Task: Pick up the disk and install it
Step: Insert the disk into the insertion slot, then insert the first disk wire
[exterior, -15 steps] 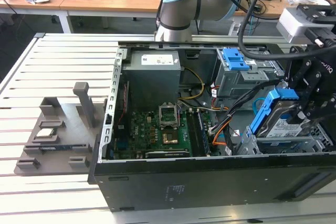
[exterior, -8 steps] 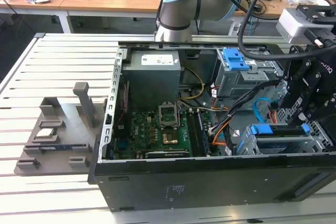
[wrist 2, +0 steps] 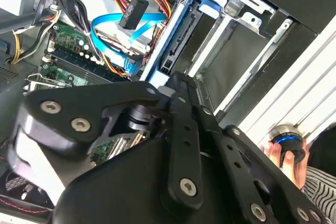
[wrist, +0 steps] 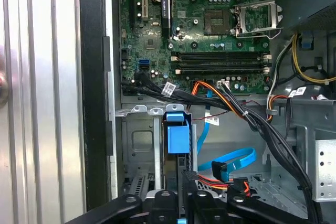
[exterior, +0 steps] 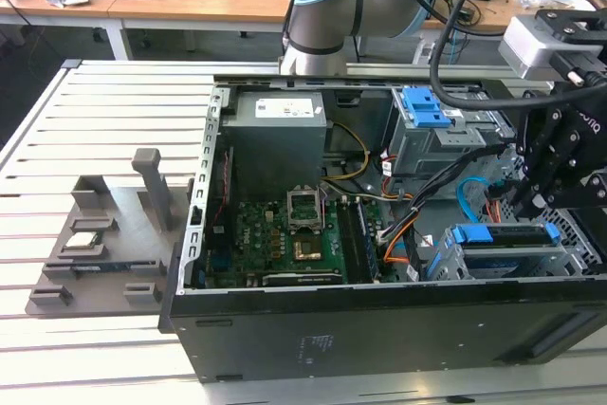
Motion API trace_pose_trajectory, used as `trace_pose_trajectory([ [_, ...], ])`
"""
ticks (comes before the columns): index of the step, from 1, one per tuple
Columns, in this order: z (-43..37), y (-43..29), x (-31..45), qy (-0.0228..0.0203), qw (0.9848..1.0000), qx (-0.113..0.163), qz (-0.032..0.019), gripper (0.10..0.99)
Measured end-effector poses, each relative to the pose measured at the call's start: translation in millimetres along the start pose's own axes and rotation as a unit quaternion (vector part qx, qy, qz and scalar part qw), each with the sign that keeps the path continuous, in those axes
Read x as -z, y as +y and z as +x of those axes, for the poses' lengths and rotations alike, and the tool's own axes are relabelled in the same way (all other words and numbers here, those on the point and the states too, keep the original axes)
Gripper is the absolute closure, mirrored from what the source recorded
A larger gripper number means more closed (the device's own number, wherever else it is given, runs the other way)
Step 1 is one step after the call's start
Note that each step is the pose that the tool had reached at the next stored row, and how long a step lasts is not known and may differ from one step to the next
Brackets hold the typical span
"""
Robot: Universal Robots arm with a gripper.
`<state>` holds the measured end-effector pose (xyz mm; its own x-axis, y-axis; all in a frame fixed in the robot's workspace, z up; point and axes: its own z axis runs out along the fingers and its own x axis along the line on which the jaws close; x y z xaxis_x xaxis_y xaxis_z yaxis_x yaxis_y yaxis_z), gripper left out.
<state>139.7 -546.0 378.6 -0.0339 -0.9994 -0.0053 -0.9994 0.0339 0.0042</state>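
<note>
Black gripper fills our near view, its fingers near the disk | we see the disk standing on edge in the drive cage by the case wall | blue rail tops the cage | motherboard lies beyond | a hand holds a knob outside.

Hand over disk in drive cage; grip unclear. Blue cable nearby.

Matt black pincer; disk rail glossy blue plastic.
</note>
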Motion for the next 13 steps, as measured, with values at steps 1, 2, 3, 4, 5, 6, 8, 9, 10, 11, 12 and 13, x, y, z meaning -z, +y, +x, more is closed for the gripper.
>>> trace_pose_trajectory([
  [1, 0.0, 0.0, -0.1, 0.0, 1.0, 0.0, 0.0, 0.976],
  [2, 0.0, 0.0, -0.1, 0.0, 1.0, 0.0, 0.0, 0.98],
  [3, 0.0, 0.0, -0.2, 0.0, 1.0, 0.0, 0.0, 0.98],
  [4, 0.0, 0.0, -0.3, 0.0, 1.0, 0.0, 0.0, 0.98],
  [5, 0.0, 0.0, -0.3, 0.0, 1.0, 0.0, 0.0, 0.98],
  [6, 0.0, 0.0, -0.3, 0.0, 1.0, 0.0, 0.0, 0.98],
  [8, 0.0, 0.0, -0.4, 0.0, 1.0, 0.0, 0.0, 0.98],
  [9, 0.0, 0.0, -0.5, 0.0, 1.0, 0.0, 0.0, 0.98],
  [10, -0.5, -1.9, -0.7, -0.0002, 1.0, 0.0, 0.0, 0.98],
  [11, -1.6, -4.8, -0.6, -0.0001, 1.0, 0.0, 0.0, 0.98],
  [12, -3.8, -8.8, -0.6, 0.0003, 1.0, 0.0, 0.0, 0.98],
  [13, -5.6, -11.6, -0.5, 0.0004, 1.0, 0.0, 0.0, 0.98],
])
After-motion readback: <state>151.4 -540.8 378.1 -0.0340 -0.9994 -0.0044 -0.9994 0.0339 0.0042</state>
